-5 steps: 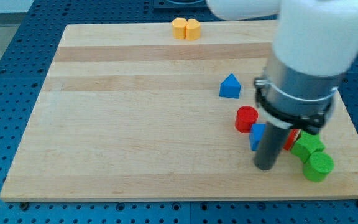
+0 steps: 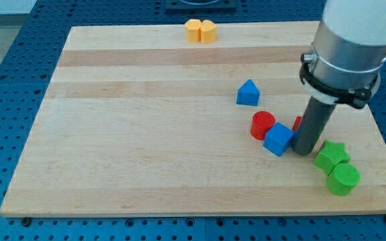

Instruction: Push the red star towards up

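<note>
The red star point(image 2: 297, 124) shows only as a small red sliver at the left side of my rod, most of it hidden behind the rod. My tip point(image 2: 304, 151) rests on the board just right of the blue cube point(image 2: 278, 139), and left of and slightly above the green star point(image 2: 331, 155). A red cylinder point(image 2: 263, 124) touches the blue cube's upper left.
A green cylinder point(image 2: 344, 179) sits below the green star near the board's bottom right. A blue triangular block point(image 2: 248, 92) lies above the red cylinder. Two yellow-orange blocks point(image 2: 200, 31) stand side by side at the top edge. The wooden board point(image 2: 146, 134) goes on well to the right of my rod.
My tip has moved up and to the right, from below the blue cube to its right side. The blue cube and red cylinder shifted slightly up. The red star is now mostly hidden.
</note>
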